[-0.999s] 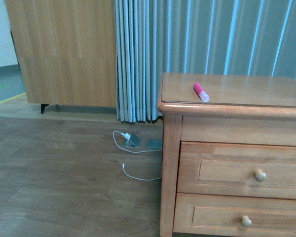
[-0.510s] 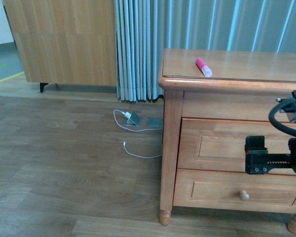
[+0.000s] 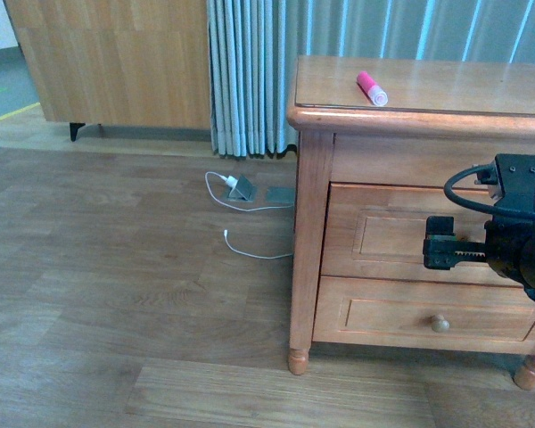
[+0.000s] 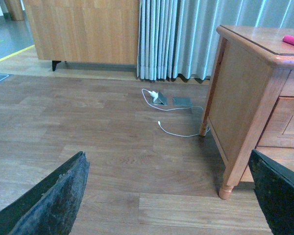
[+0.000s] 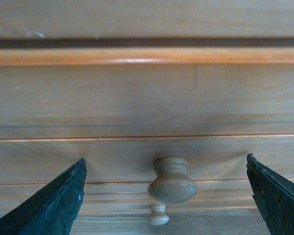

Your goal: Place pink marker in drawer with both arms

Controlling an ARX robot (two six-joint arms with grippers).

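- Currently right black gripper [image 3: 439, 242] spread wide, small round wooden knob [image 5: 172, 181] of honey-wood top drawer [image 3: 388, 234] centred in its gap, straight ahead.
- Left black gripper [image 4: 166, 196] wide, empty, farther off beside honey-wood cabinet [image 4: 240, 98].

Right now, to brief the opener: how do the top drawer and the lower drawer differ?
The top drawer has the open right hand lined up on its knob; the lower drawer, beneath it, has its lower knob unattended. Both are shut, same wood, panelled fronts.
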